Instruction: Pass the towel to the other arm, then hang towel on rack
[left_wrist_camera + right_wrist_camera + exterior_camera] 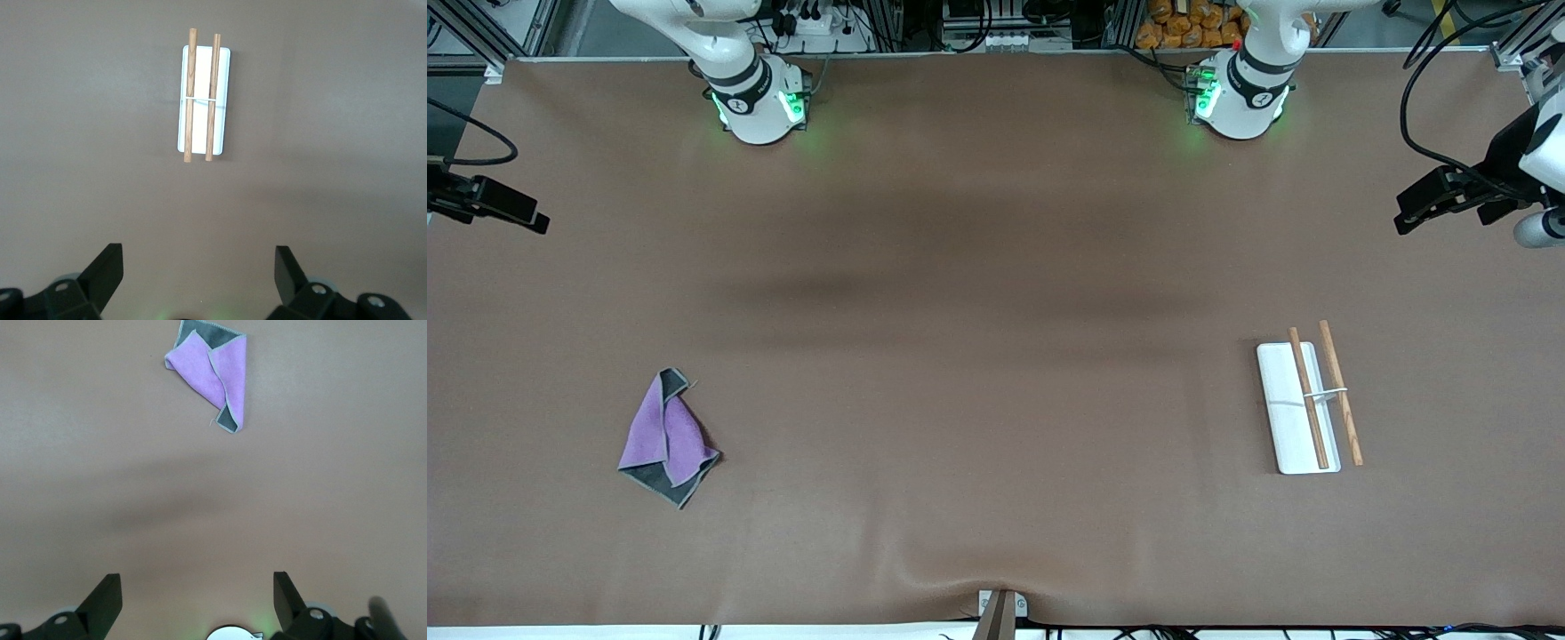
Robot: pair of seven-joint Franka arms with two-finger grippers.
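A purple towel (pixel 667 437) lies crumpled on the brown table (pixel 978 356) toward the right arm's end, folded so its grey reverse shows. The rack (pixel 1303 407), a white base with two wooden rods, sits well apart toward the left arm's end, which likely explains the handover. The right gripper (pixel 193 600) hangs high over bare table near the towel, fingers spread wide, holding nothing. The left gripper (pixel 199 273) waits over the table near the rack, equally wide and empty.
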